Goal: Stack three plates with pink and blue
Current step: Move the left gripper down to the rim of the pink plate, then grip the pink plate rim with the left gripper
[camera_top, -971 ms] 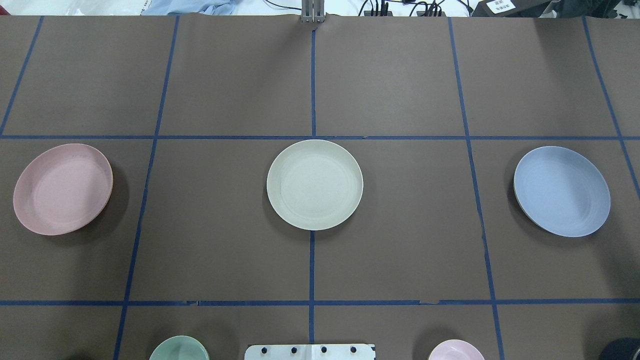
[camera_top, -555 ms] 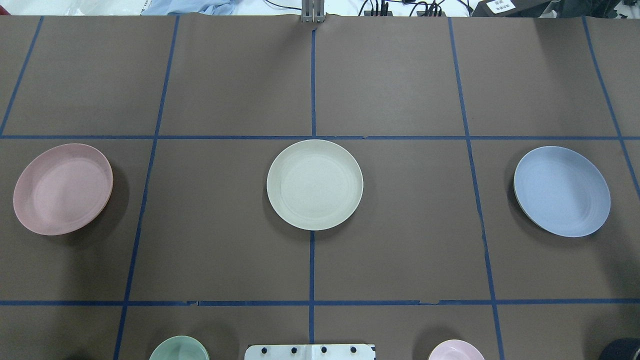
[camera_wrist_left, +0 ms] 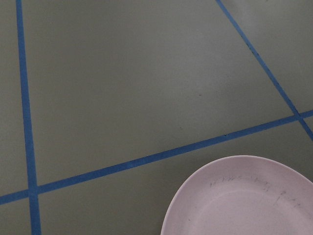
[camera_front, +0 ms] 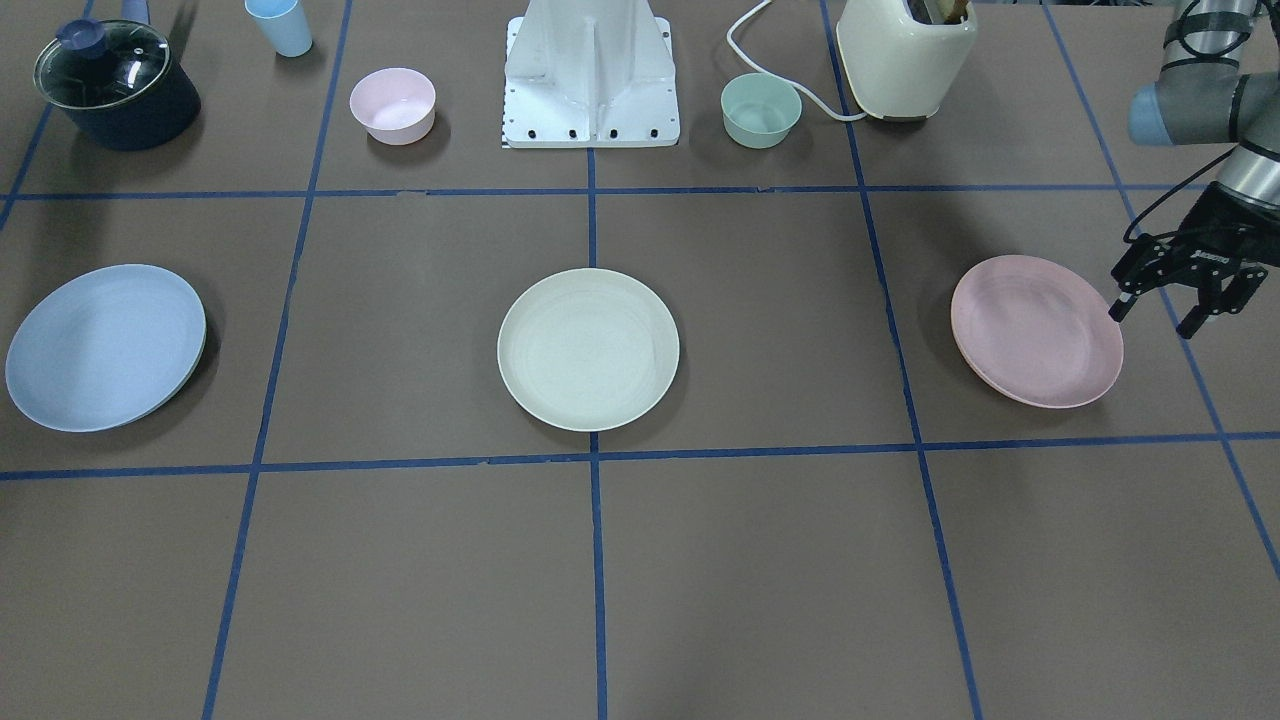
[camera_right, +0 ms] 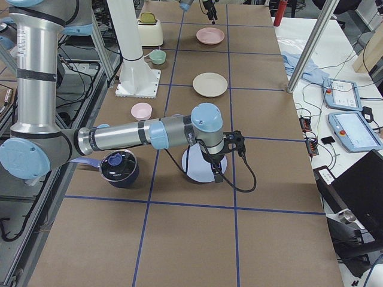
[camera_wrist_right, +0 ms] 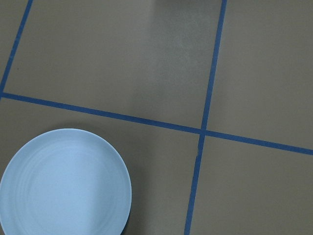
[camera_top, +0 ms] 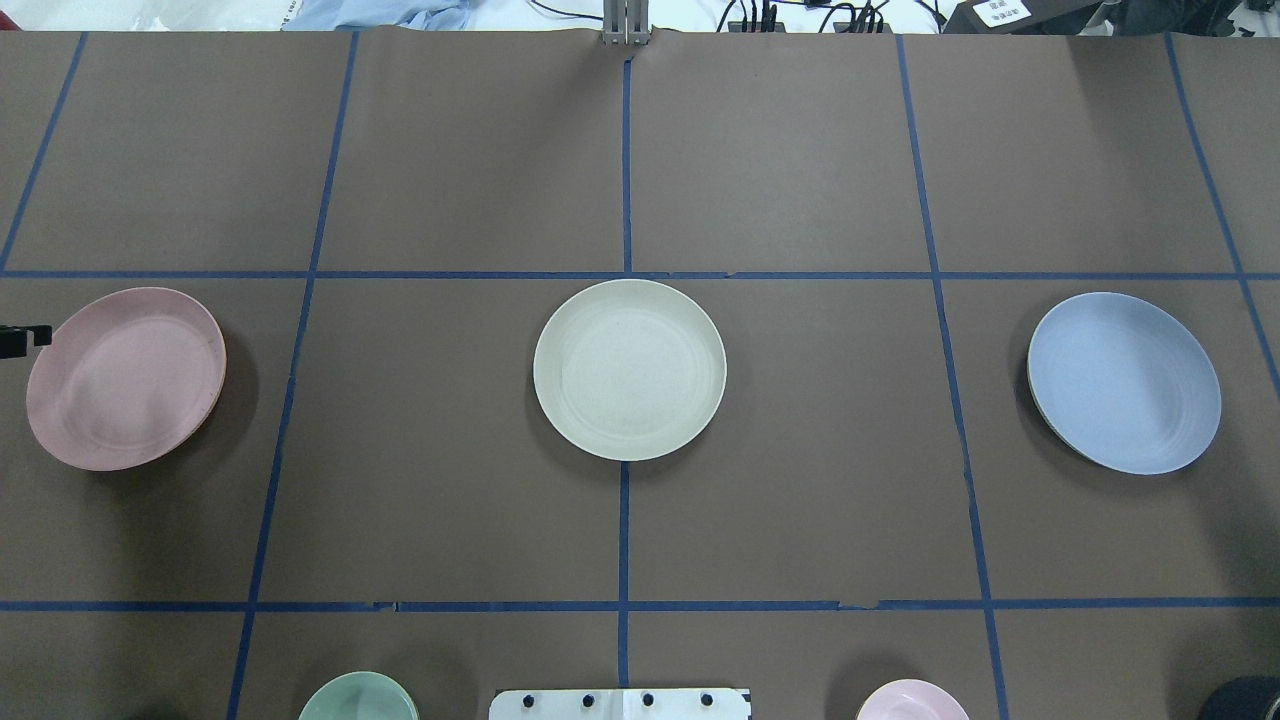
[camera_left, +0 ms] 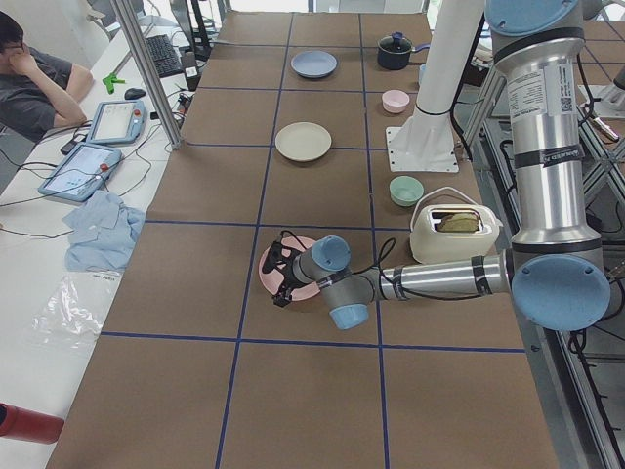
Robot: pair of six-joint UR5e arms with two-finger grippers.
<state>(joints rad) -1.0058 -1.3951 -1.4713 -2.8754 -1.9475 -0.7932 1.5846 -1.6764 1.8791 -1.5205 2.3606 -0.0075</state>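
Observation:
Three plates lie apart in a row on the brown table. The pink plate (camera_front: 1035, 330) (camera_top: 125, 378) is on my left, the cream-white plate (camera_front: 588, 348) (camera_top: 629, 369) in the middle, the blue plate (camera_front: 105, 347) (camera_top: 1124, 382) on my right. My left gripper (camera_front: 1152, 320) is open and empty, just off the pink plate's outer rim; one of its fingers (camera_top: 25, 337) shows at the overhead view's left edge. My right gripper (camera_right: 216, 173) shows only in the exterior right view, near the blue plate (camera_right: 200, 173); it is open.
Along the robot's side stand a small pink bowl (camera_front: 392, 105), a small green bowl (camera_front: 761, 110), a cream toaster (camera_front: 905, 55), a dark lidded pot (camera_front: 115, 85), a pale blue cup (camera_front: 280, 25) and the white robot base (camera_front: 590, 75).
A finger of my left gripper has come into the overhead view at the left edge, beside the pink plate. The three plates have not moved.

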